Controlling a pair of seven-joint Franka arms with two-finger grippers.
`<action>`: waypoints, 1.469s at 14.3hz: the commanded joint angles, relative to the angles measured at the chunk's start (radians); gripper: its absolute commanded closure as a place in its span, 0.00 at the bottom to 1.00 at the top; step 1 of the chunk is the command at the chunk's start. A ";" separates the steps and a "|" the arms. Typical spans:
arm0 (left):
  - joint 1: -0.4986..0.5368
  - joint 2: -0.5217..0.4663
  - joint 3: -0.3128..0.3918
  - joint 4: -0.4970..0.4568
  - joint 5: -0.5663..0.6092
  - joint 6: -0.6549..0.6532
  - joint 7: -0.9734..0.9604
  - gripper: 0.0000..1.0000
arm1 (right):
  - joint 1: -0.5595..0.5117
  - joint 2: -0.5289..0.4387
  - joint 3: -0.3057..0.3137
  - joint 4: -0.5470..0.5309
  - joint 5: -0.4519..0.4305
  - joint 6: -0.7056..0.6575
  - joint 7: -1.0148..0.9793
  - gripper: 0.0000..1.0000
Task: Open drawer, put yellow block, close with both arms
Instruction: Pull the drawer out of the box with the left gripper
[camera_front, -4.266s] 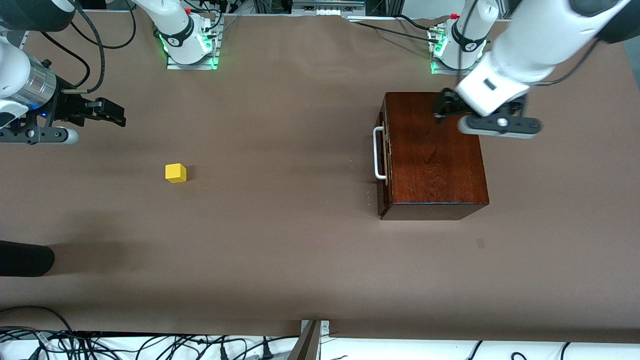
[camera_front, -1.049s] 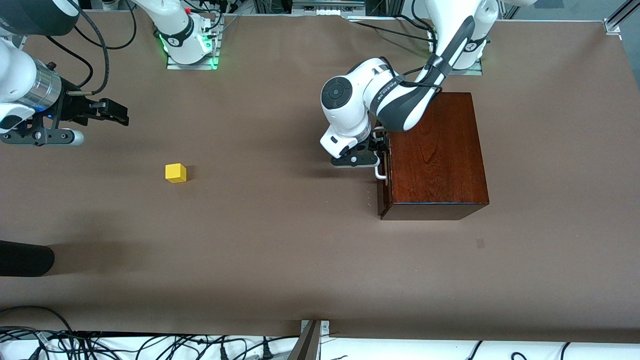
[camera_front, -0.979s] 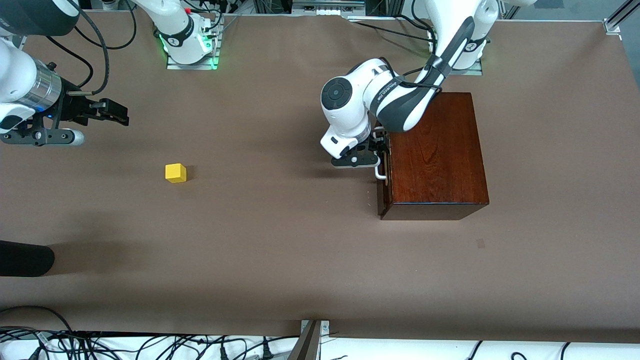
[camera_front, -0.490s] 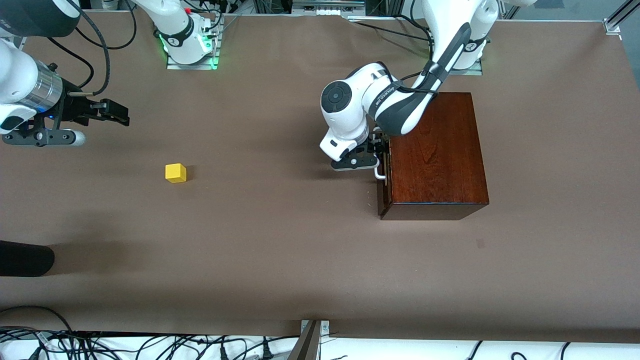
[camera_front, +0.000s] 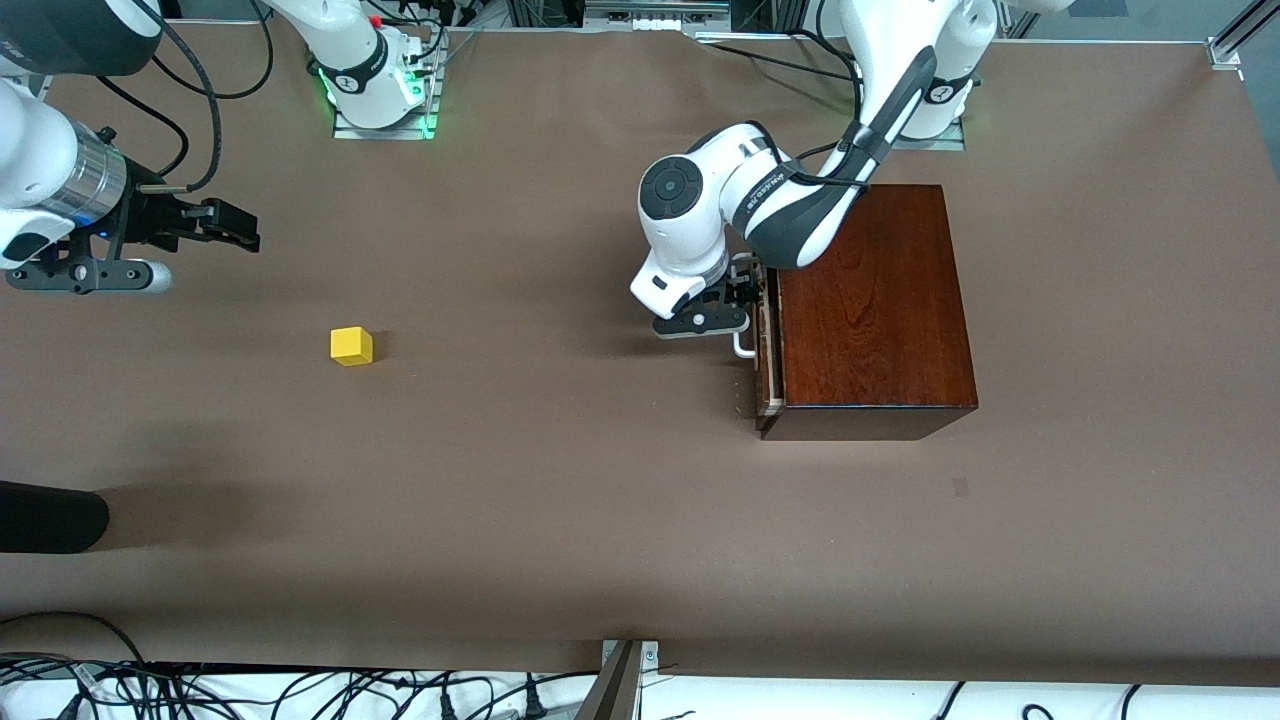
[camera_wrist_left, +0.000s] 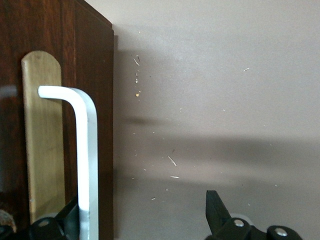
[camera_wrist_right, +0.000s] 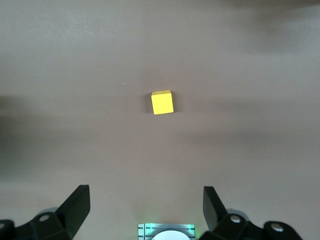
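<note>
Drawer (camera_front: 765, 345) is sitting in the mahogany box (camera_front: 868, 300) toward the left arm's end of the table, now showing a pale sliver of tray; half a second ago it was flush. It is likely sliding stiffly, so the rigid white bar handle (camera_wrist_left: 86, 150) is the place to hook. Left gripper (camera_front: 728, 305) is straddling that handle, fingers spread, dragging it outward. Yellow block (camera_front: 351, 346), light and hard, is lying unmoved, well apart. Right gripper (camera_front: 215, 225) is waiting over bare table, fingers spread.

One yellow block (camera_front: 351, 346), one wooden box (camera_front: 870, 310) with one drawer (camera_front: 768, 345), and two arms on one surface (camera_front: 560, 500).
</note>
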 joint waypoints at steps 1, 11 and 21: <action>-0.029 0.023 0.000 0.020 -0.053 0.029 -0.043 0.00 | 0.002 -0.009 0.001 -0.011 -0.006 0.007 -0.007 0.00; -0.089 0.057 0.000 0.084 -0.105 0.109 -0.095 0.00 | 0.002 -0.007 0.002 -0.013 -0.006 0.011 0.001 0.00; -0.193 0.114 0.051 0.199 -0.142 0.109 -0.109 0.00 | 0.002 -0.007 0.002 -0.013 -0.006 0.011 0.002 0.00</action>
